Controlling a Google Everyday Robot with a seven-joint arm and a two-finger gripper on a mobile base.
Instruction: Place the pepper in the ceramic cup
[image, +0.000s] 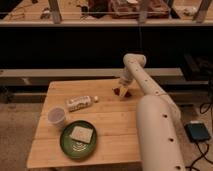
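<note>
I see my end effector (120, 88) low over the far right part of the wooden bench (110, 120), right at the small red pepper (121, 92) lying there. I cannot tell whether it is clenched or released. The ceramic cup (56, 116) stands well apart at the near left, beside a green plate (79, 145) and a white-labelled bottle (80, 103) lying on its side.

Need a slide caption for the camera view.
Gripper low over the pepper, far side of the table; ceramic cup stands apart at image left, near the bottle and green plate.
</note>
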